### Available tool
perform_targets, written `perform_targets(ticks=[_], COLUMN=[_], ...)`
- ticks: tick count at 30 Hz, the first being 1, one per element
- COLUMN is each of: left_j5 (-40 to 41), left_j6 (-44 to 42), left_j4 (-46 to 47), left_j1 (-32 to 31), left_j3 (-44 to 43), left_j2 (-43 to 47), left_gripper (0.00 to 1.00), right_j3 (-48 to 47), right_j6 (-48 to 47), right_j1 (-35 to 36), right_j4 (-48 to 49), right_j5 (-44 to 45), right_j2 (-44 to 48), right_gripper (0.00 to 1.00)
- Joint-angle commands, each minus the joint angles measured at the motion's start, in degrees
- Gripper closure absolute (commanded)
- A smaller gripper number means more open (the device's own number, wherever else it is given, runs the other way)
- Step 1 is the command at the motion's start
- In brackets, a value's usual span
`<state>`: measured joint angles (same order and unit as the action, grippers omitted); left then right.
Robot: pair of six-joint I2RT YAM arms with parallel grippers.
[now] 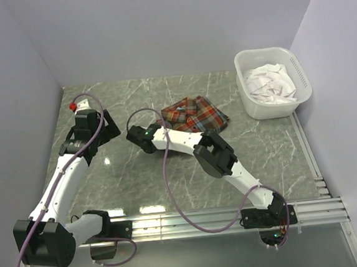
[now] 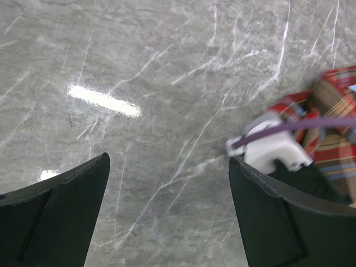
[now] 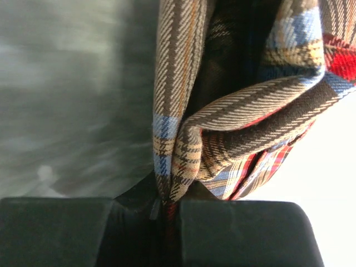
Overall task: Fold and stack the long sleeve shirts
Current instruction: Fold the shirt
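jaws: right gripper (image 3: 167, 207) pinches the shirt (image 1: 192, 115) edge, left gripper (image 2: 168, 167) gapes empty; shirt crumpled, nothing folded, basket (image 1: 242, 84) full.

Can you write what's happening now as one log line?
left gripper: open, empty | right gripper: shut on plaid shirt | basket: white cloth inside

Lit softly from above, with white glare patches on the glossy grey marbled tabletop (image 1: 126, 182) near its front edge and in the left wrist view. Sharp overhead, with faint shadows only. Smeared at the left of the right wrist view, crisp on the red-and-brown plaid cloth shirt (image 3: 233, 111), blown out white at lower right.
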<state>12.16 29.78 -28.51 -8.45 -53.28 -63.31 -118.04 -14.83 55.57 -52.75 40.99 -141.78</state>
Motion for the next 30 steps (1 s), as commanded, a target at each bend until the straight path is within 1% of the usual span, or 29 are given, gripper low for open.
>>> perform_targets(ticks=[1,2,3,4,7,9,10,13,14,15,17,18,20,22,24,26,27,28,29,30], left_j5=[1.0,1.1,1.1,1.3,1.5,1.3,0.8,-1.1,-1.6,-2.3,-3.2,-3.4,-3.1,-3.5,-4.9,-9.0,-10.6,-11.6,-14.9,-16.0], left_j6=[1.2,1.2,1.3,1.4,1.8,2.3,2.5,3.1,3.3,4.2,5.1,5.9,6.3,7.0,8.0,8.7,9.8,10.3,11.0,12.2], left_j4=[2.1,2.0,2.1,2.1,2.1,2.4,2.9,3.3,3.6,3.7,3.5,2.9,1.6,0.0,0.8,2.3,3.9,4.5,5.0,5.6], left_j1=[0.7,0.8,0.9,1.1,1.6,2.2,2.6,4.0,4.2,4.8,5.0,5.1,5.1,5.1,5.0,5.0,5.0,4.9,4.7,4.4], left_j3=[0.5,0.5,0.5,0.5,0.5,0.8,0.9,0.7,0.5,0.4,-0.7,-1.3,-3.4,-4.7,-4.6,-3.2,-2.5,-2.1,-1.8,-1.7], left_j2=[1.8,1.8,1.9,2.0,2.7,3.1,3.4,3.1,3.0,2.8,2.8,2.6,1.9,0.6,0.2,-0.6,-1.1,-1.7,-3.6,-4.6], left_gripper=[0.07,0.06,0.06,0.06,0.06,0.06,0.06,0.06,0.06,0.06,0.06,0.06,0.06,0.06,0.07,0.09,0.1,0.11,0.11,0.13], right_j3=[-2.4,-2.6,-2.8,-2.8,-2.6,-1.6,-1.1,1.1,1.8,3.4,5.9,8.8,11.8,16.7,22.0,25.6,29.0,30.7,32.4,35.5], right_j6=[2.1,2.3,2.4,2.7,3.6,3.8,4.3,5.9,6.3,6.8,8.4,8.9,11.3,14.1,16.6,20.5,22.0,24.9,26.4,27.8], right_j1=[2.5,3.0,3.4,4.2,5.9,6.8,7.6,8.3,8.6,8.3,8.2,8.0,6.8,4.8,2.4,0.1,-1.1,-3.9,-5.1,-6.3], right_j4=[0.7,0.5,0.3,0.5,0.4,0.7,1.0,1.9,2.1,2.9,3.7,4.9,5.6,7.2,10.2,12.9,15.9,17.6,19.4,22.8], right_j5=[1.3,1.3,1.2,0.6,-0.2,-1.4,-3.5,-8.8,-12.6,-14.0,-16.5,-16.9,-18.5,-21.7,-25.1,-28.4,-30.5,-35.4,-37.3,-39.0], right_j2=[-0.2,-0.4,-1.0,-1.0,-1.0,1.0,2.0,7.9,9.7,13.1,16.6,20.0,23.1,27.5,31.5,34.1,36.4,37.5,38.6,40.4], right_gripper=[0.9,0.87,0.8,0.69,0.54,0.5,0.48,0.46,0.46,0.46,0.46,0.46,0.47,0.49,0.51,0.52,0.54,0.55,0.55,0.57])
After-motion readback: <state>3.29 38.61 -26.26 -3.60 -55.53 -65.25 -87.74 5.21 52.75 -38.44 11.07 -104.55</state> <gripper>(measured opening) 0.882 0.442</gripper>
